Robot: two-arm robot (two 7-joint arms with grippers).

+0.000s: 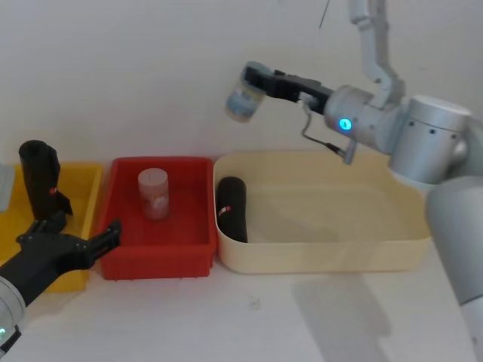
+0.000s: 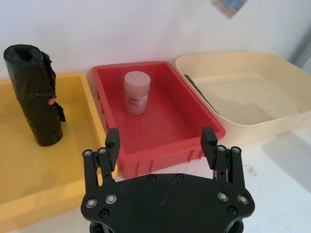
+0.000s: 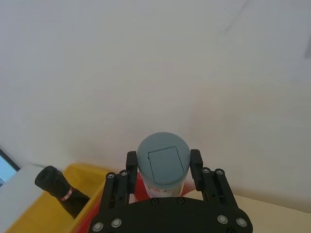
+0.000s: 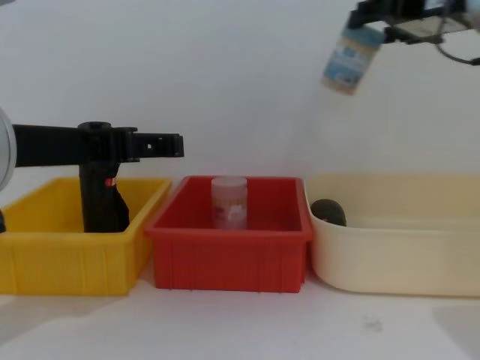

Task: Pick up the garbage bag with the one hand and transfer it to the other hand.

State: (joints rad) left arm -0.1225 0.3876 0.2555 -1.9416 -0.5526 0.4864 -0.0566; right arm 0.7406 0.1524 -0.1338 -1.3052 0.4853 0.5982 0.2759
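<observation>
Pickup pending | left tool [image 2: 161, 141] apart near garbage bag [image 1: 232, 208] | right tool [image 1: 253, 79] clamps bottle [image 4: 349, 59] | next: reach

yellow bin [image 1: 84, 181], red bin [image 1: 124, 256], cream tub [image 1: 332, 253]

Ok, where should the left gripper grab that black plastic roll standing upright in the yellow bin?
Grip the black plastic roll on its upper half, above the yellow bin's wall, coming in level from the front. It stands upright and rises clear of the rim there, and the open left gripper sits at about that height.
</observation>
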